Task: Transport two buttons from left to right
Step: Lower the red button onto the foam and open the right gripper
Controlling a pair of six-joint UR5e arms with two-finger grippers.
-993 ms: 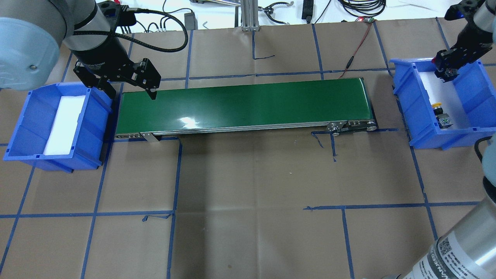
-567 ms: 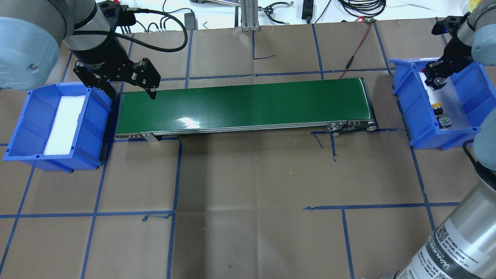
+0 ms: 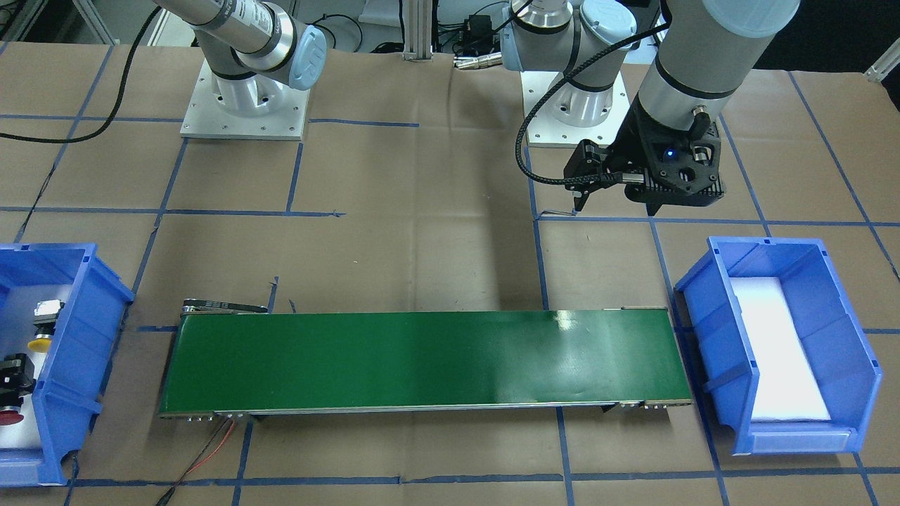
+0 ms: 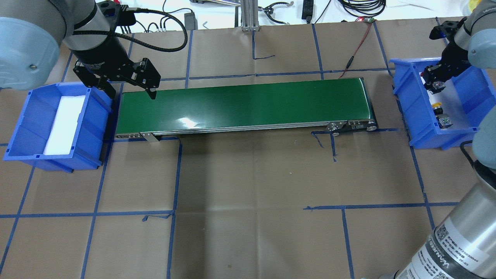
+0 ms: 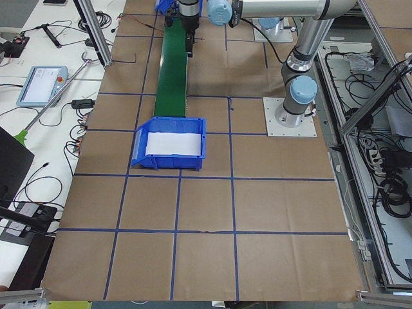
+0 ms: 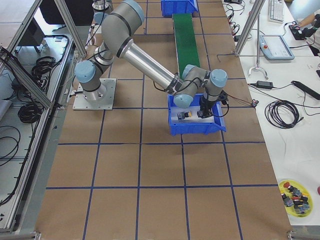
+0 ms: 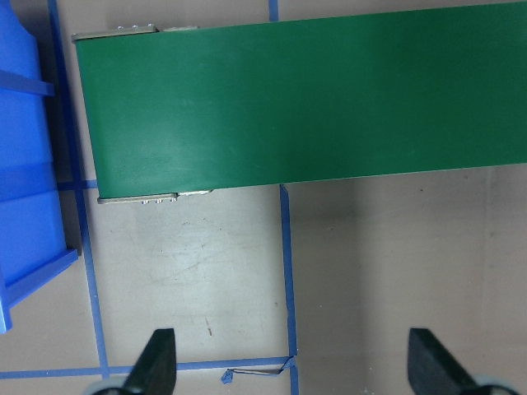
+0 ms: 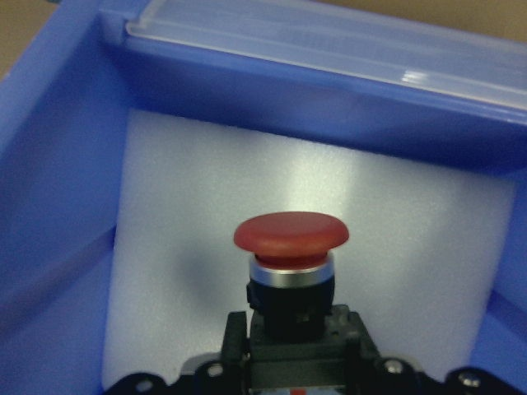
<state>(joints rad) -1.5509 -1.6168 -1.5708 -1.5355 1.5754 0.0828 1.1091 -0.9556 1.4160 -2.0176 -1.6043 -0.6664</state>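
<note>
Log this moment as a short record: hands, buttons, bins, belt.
left hand: open, empty, by the left end of the belt
right hand: shut on the red button, low in the right bin
yellow button: lying free in the right bin
left bin: white foam only
belt: bare
task state: both buttons at the right, red one not yet released

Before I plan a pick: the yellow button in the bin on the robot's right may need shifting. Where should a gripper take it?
Probably by the blocky body of the yellow button, coming straight down from above. It lies on its side on the foam in the blue bin, so the squared body offers sides to close on. The rounded cap would likely slip.
</note>
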